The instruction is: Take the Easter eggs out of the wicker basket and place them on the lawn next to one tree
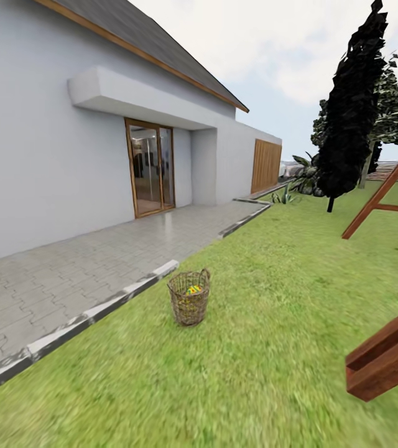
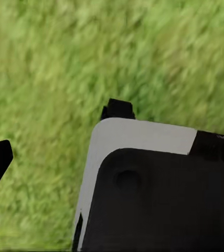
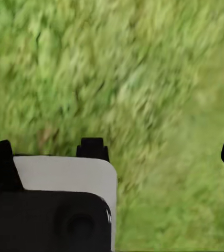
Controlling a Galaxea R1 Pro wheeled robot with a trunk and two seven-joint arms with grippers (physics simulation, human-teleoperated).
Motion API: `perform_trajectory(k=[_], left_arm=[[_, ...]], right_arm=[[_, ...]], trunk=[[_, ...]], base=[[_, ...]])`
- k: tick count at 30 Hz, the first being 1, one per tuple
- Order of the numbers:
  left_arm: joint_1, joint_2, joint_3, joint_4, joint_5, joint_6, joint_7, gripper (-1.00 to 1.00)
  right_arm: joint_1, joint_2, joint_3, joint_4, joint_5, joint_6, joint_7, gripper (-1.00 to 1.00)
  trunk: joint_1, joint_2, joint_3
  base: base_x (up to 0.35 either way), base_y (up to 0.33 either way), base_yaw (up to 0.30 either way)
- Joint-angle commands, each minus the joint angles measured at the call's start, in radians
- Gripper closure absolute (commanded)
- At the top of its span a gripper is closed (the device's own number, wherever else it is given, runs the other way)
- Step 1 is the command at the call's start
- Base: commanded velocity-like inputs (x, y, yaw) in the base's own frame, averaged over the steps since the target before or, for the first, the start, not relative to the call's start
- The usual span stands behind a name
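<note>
- The brown open-weave wicker basket (image 1: pixel 189 298) stands upright on the mottled green lawn (image 1: pixel 273 311), near the grey paving's kerb (image 1: pixel 99 308).
- Small yellow painted eggs (image 1: pixel 193 290) lie inside; likely light, smooth, rounded; grasp each across its middle.
- Left gripper (image 2: pixel 56 131) and right gripper (image 3: pixel 161 149) are spread, empty, above grass.

White house (image 1: pixel 50 155) (paved patio (image 1: pixel 68 280))

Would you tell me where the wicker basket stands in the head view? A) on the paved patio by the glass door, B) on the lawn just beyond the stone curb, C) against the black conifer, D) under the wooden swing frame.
B: the wicker basket stands upright on the lawn, just on the grass side of the stone curb, with something yellow showing inside.
</note>
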Motion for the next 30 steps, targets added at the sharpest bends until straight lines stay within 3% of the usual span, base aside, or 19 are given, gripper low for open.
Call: perform_trajectory(k=[1, 3, 5, 7, 10, 30], left_arm=[[-0.001, 0.012, 0.005, -0.082, 0.023, 0.081, -0.002, -1.0], [-0.021, 0.025, 0.009, -0.186, 0.044, 0.16, 0.002, -1.0], [-0.071, 0.032, 0.01, -0.231, 0.052, 0.199, 0.005, -1.0], [-0.147, 0.036, 0.013, -0.212, 0.056, 0.225, 0.007, -1.0], [-0.247, 0.038, 0.015, -0.129, 0.056, 0.238, 0.006, -1.0], [-0.27, 0.019, 0.006, -0.091, 0.054, 0.236, 0.001, -1.0]], right_arm=[[-0.013, -0.002, 0.005, -0.117, -0.002, 0.104, -0.004, -1.0], [-0.061, -0.003, 0.004, -0.266, -0.002, 0.232, -0.012, -1.0], [-0.136, -0.005, 0.003, -0.305, -0.002, 0.309, -0.034, -1.0], [-0.204, -0.005, 0.003, -0.278, -0.006, 0.349, -0.053, -1.0], [-0.247, 0.006, 0.009, -0.266, -0.002, 0.376, -0.064, -1.0], [-0.255, -0.005, 0.009, -0.255, 0.0, 0.371, -0.067, -1.0]], trunk=[[0.001, -0.001, -0.001], [0.001, -0.001, -0.001], [0.001, -0.001, -0.001], [0.001, -0.001, -0.001], [0.001, -0.001, -0.001], [0.001, -0.001, -0.001]], base=[[0.342, 0.081, 0.0], [0.342, 0.075, 0.0], [0.342, 0.036, 0.0], [0.342, 0.015, 0.0], [0.335, 0.029, 0.0], [0.05, 0.016, 0.0]])
